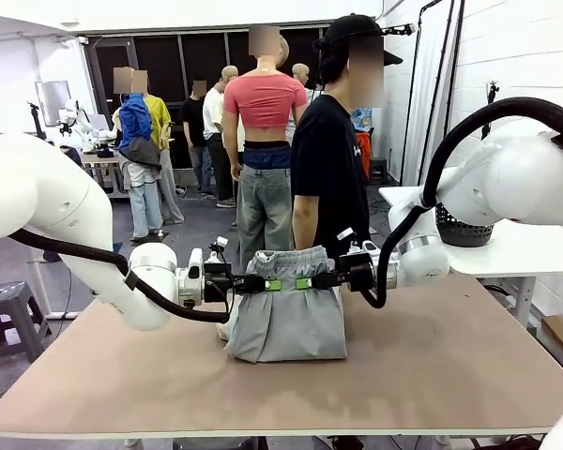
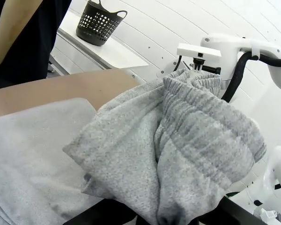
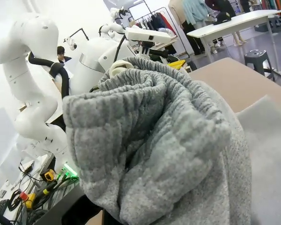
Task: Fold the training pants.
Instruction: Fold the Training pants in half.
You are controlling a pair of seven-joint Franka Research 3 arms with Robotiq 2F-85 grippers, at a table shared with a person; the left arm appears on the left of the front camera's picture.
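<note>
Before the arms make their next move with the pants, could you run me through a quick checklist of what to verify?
1. Left gripper shut on the pants: ok, green pads pinch the waistband.
2. Right gripper shut on the pants: ok, same height as the left.
3. Waistband lifted off the table: ok; the lower part hangs down to the tabletop.
4. Fabric hanging flat: not ok, the waistband is bunched between the fingers in both wrist views.
5. Person clear of the arms: ok, standing behind the far edge, hands not on the pants.
6. Leg ends lying even: cannot tell, hidden under the hanging cloth.
</note>
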